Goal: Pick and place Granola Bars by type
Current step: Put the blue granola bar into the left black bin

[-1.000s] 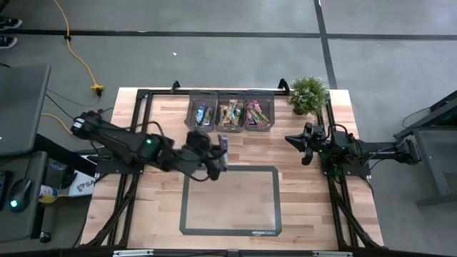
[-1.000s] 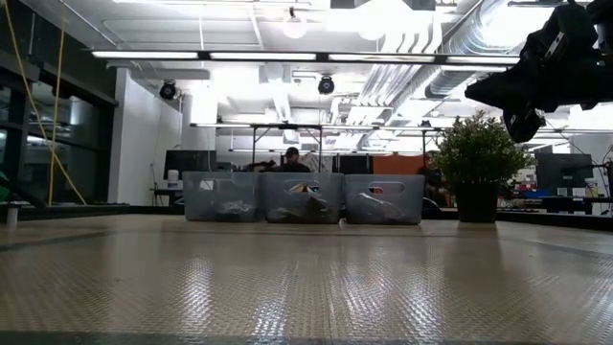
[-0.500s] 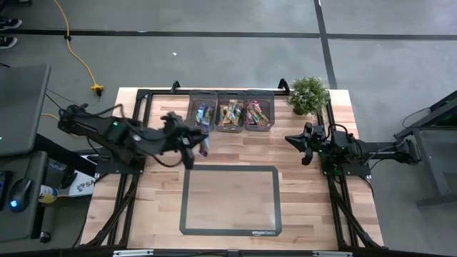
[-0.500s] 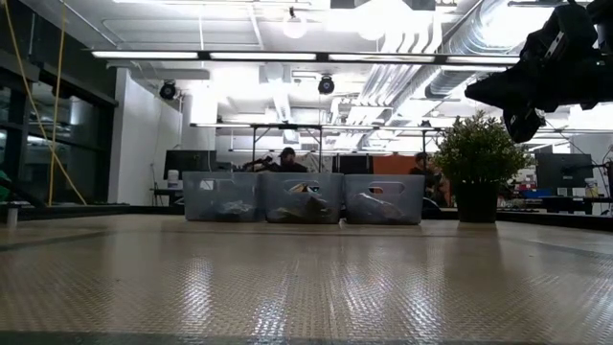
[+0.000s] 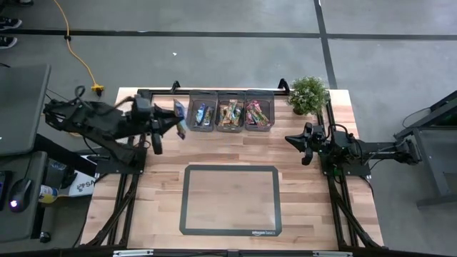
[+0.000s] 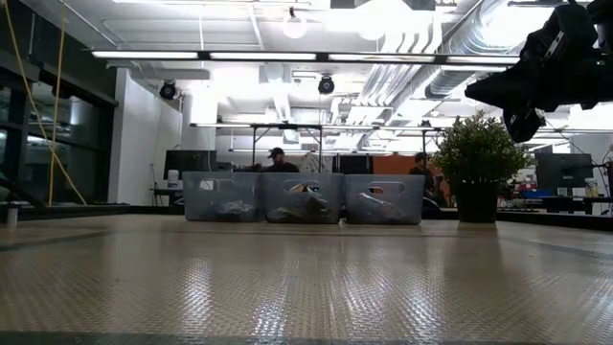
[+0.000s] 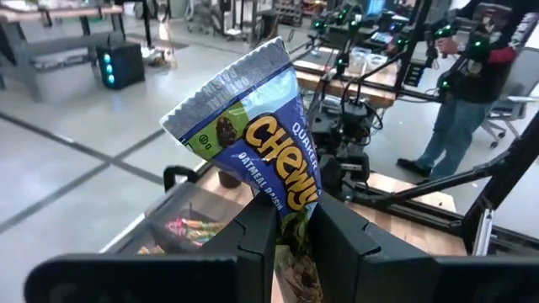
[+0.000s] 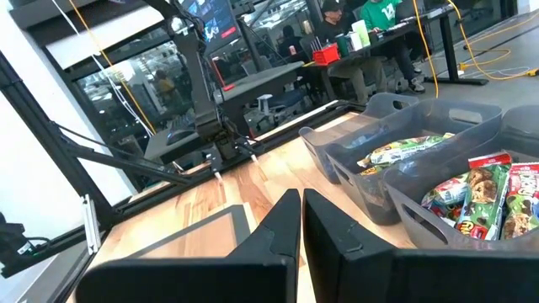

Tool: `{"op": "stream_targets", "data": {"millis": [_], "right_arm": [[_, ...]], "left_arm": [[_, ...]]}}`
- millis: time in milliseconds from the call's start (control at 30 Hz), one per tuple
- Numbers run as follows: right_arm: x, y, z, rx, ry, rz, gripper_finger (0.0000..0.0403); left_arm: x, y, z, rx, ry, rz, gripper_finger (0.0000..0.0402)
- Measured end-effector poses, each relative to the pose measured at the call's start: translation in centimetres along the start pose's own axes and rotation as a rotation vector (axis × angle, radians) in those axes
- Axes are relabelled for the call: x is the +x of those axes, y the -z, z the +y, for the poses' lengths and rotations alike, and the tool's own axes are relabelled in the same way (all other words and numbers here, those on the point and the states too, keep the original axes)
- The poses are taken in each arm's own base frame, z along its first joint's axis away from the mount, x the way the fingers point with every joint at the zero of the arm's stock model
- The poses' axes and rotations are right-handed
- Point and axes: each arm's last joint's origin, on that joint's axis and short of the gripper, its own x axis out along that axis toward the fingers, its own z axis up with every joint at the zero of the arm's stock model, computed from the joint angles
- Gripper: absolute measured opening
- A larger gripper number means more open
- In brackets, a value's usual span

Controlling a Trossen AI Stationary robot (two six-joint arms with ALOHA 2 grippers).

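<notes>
The left gripper [image 5: 173, 118] is gripping a blue granola bar [image 7: 253, 135] by its lower end, both dark fingers [image 7: 261, 244] pressing flat against the wrapper. In the left wrist view the bar's long axis is running straight out from the fingers, its crimped far end pointing away from the wrist and leaning slightly to one side. In the high view the bar [image 5: 180, 117] is hanging above the table's [image 5: 157, 207] back-left area, just beside the left bin [image 5: 193, 107] on its outer side, not inside it.

Three grey bins are sitting side by side along the back edge: blue-wrapped bars [image 5: 202, 114] are lying in the left one, tan and green bars in the middle bin [image 5: 230, 113], pink and red bars in the right bin [image 5: 258, 113]. A potted plant [image 5: 308, 94] is standing just right of the row.

The right gripper [image 5: 303, 145] is waiting above the table's right edge, well apart from the bins, its fingers [image 8: 286, 225] pressing together with nothing between them. A black-outlined rectangle [image 5: 230, 200] is marking the table's middle.
</notes>
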Motion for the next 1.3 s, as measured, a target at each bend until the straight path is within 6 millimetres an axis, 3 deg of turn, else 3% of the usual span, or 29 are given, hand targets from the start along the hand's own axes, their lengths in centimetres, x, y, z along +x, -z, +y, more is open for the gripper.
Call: {"op": "stream_targets", "data": {"millis": [433,700,867,1000,1300], "right_arm": [[0.0,0.0,0.0,0.000,0.000,0.000,0.0000],[0.0,0.0,0.0,0.000,0.000,0.000,0.0000],[0.0,0.0,0.0,0.000,0.000,0.000,0.0000],[0.0,0.0,0.0,0.000,0.000,0.000,0.0000],[0.0,0.0,0.0,0.000,0.000,0.000,0.0000]], "left_arm": [[-2.7,-1.1,2.4,0.091,-0.018,-0.073,0.0059],[-2.0,-1.9,5.4,0.097,-0.105,-0.087,0.0059],[0.2,-2.1,7.4,0.108,-0.139,-0.042,0.0059],[3.0,-2.0,9.4,0.101,-0.151,0.030,0.0059],[9.7,-0.4,16.6,-0.082,-0.327,0.216,0.0059]]}}
